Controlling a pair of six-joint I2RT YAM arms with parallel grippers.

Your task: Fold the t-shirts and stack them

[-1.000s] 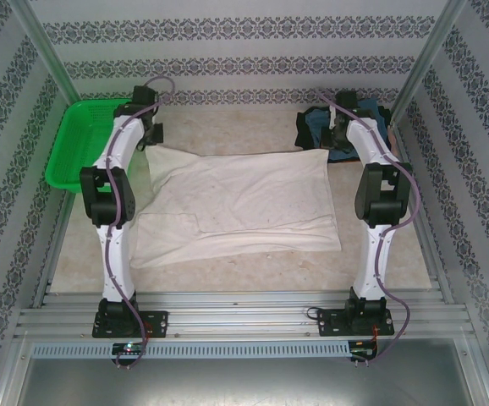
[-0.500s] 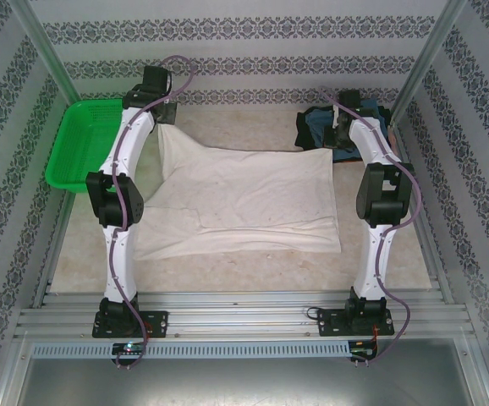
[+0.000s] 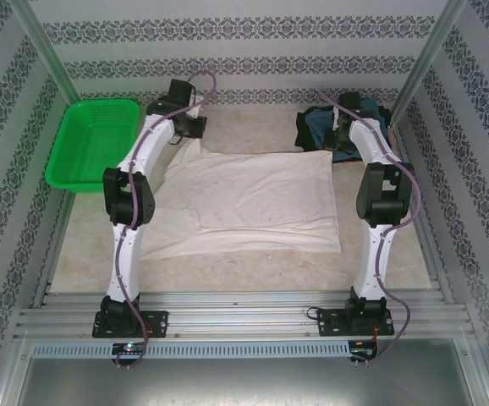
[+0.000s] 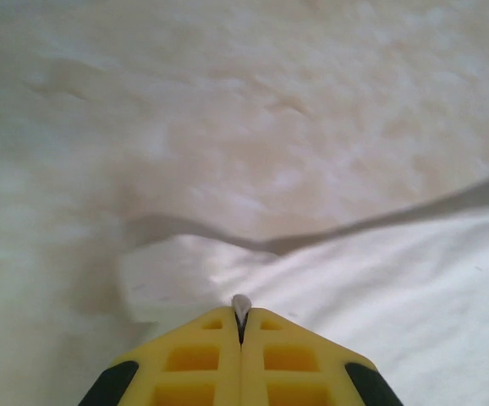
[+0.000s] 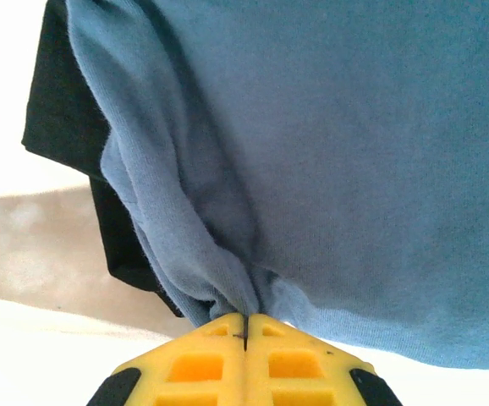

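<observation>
The surface carries the white t-shirt, spread flat across its middle, ready for a fold. The green basket stands at the far left, out of the way. The blue t-shirt and the black t-shirt wait bunched at the far right corner. The left claw is clamped tight on the white shirt's far-left corner, raising it. The right claw is closed too, apparently pinching the white shirt's far-right corner.

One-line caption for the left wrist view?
Left pincer shut on a lifted corner of the white shirt, its shadow falling on the table.
</observation>
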